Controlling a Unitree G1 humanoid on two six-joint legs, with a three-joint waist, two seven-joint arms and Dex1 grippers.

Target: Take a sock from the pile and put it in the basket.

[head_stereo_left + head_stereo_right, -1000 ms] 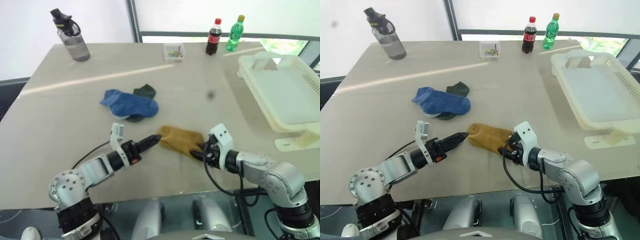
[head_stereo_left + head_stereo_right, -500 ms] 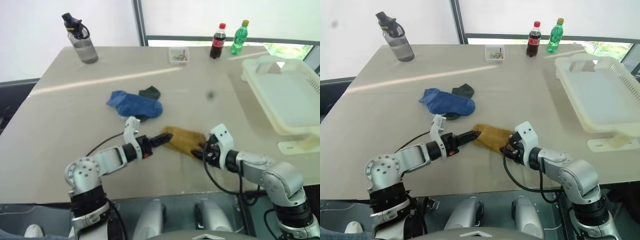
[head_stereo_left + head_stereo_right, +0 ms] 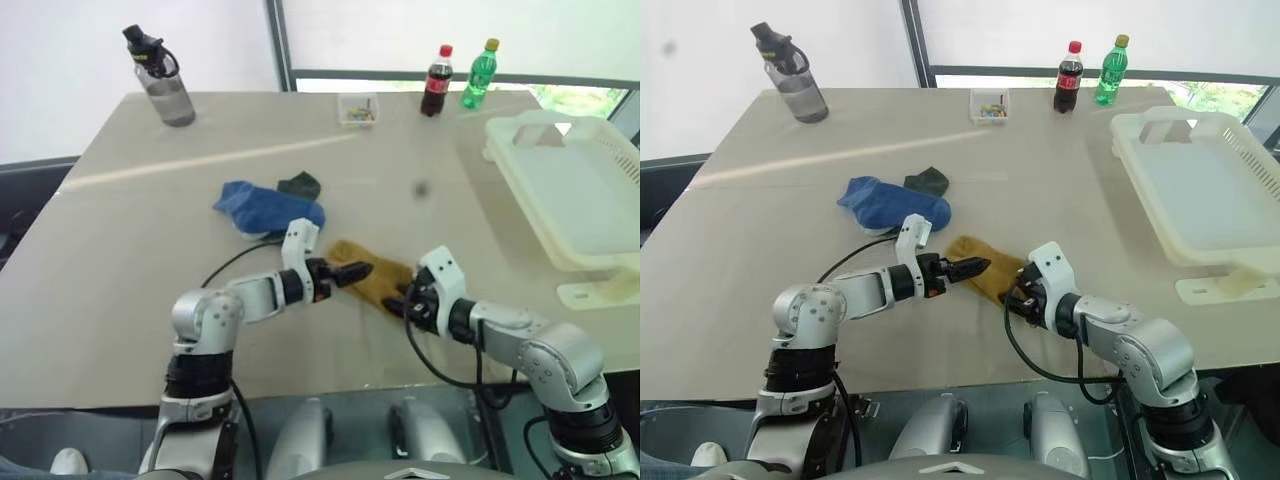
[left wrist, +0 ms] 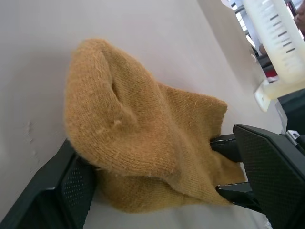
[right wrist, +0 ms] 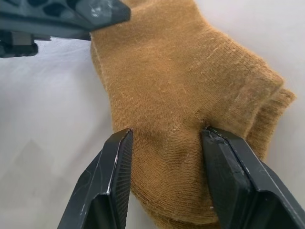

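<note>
A mustard yellow sock [image 3: 372, 281] lies apart from the pile, near the table's front edge. My right gripper [image 5: 167, 143] is open at its one end, with the knit lying between the two fingers [image 5: 114, 171]. From the other side my left gripper [image 3: 352, 272] stands open, its fingers [image 4: 52, 195] straddling the sock's rounded end. The pile [image 3: 268, 208] is a blue sock with a dark green sock [image 3: 298, 184] behind it, just beyond my left gripper. At the table's right stands the cream-white basket [image 3: 575, 195] with nothing in it.
At the far edge of the table stand a grey water bottle [image 3: 160, 78], a small clear box of coloured bits [image 3: 358, 108], a cola bottle [image 3: 435, 80] and a green bottle [image 3: 478, 74]. A black cable [image 3: 225, 272] runs along my left arm.
My left arm has swung to the right and forward, and its open gripper has come from beside the mustard sock to over its end. The right gripper has kept still on the sock.
</note>
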